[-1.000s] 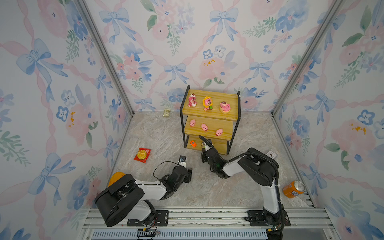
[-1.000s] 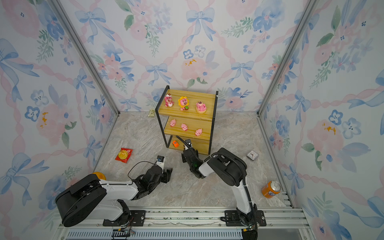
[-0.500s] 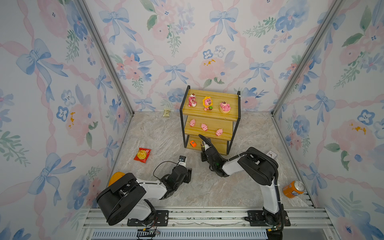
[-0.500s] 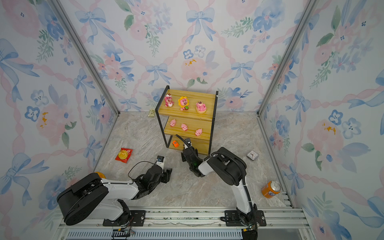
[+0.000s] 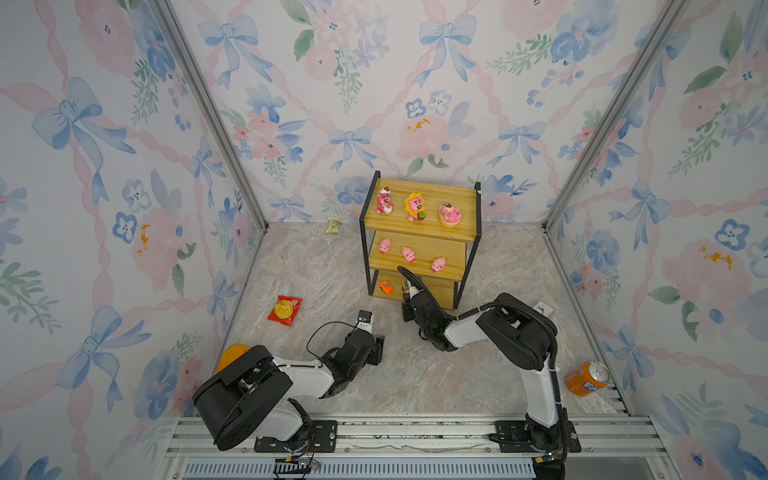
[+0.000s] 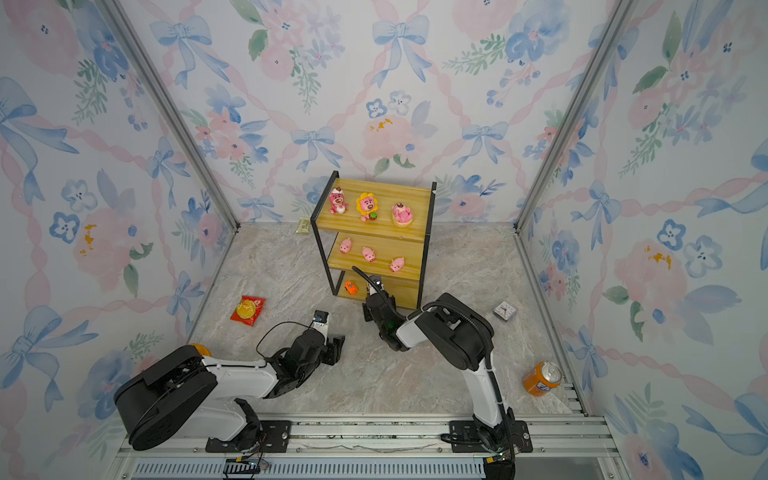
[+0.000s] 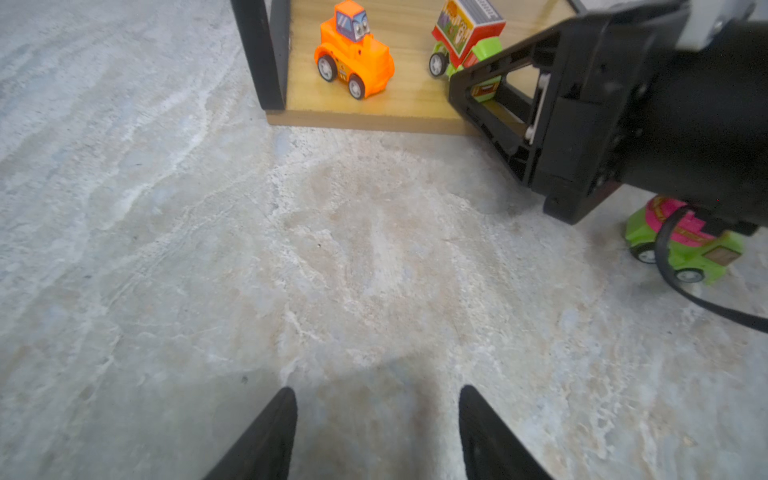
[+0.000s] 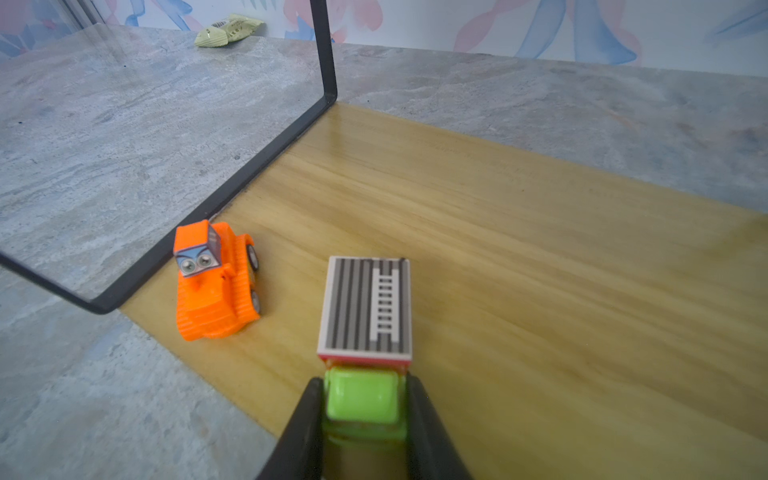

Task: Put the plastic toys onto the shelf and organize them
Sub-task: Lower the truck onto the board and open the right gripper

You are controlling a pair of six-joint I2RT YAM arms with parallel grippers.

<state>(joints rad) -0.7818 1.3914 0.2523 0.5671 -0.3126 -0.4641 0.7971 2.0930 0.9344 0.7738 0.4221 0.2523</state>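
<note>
**Operator:** Dial reference: 12 o'clock points to the back wall in both top views. What is the state of the right jaws?

**Technician:** The right gripper (image 8: 363, 388) is clenched on the green truck (image 8: 368, 307), with the jaws pressing both sides of its green cab. The truck has a grey striped ladder roof. It sits over the bottom board of the shelf (image 5: 457, 195). Wheel contact with the board cannot be confirmed.

**Operator:** And the left jaws?

**Technician:** The left gripper (image 7: 376, 390) is released and empty. It is low over the bare table (image 7: 166, 249), at 7 o'clock from the shelf base.

**Operator:** Where are the other toys?

**Technician:**
- The orange car (image 5: 386, 287) stands on the bottom board, at 9 o'clock from the truck and near a front frame post.
- Three pink pigs (image 5: 409, 253) lie in a row on the middle board.
- Three pink bear figurines (image 5: 415, 206) stand in a row on the top board.
- The pink-green car (image 7: 685, 245) is on the table under the right arm, off the shelf.

**Operator:** Any non-task items?

**Technician:** The red snack packet (image 5: 284, 309) lies at 10 o'clock from the left gripper. The orange soda can (image 5: 586, 378) lies at 4 o'clock on the table.

**Operator:** What has changed since one second earlier?

**Technician:** No change can be confirmed in the top views.
- The toys on all three boards, the packet and the can keep their positions.
- The right gripper remains at the bottom board.
- The left gripper remains at its station.
- Any arm shift is too slight to verify.
</note>
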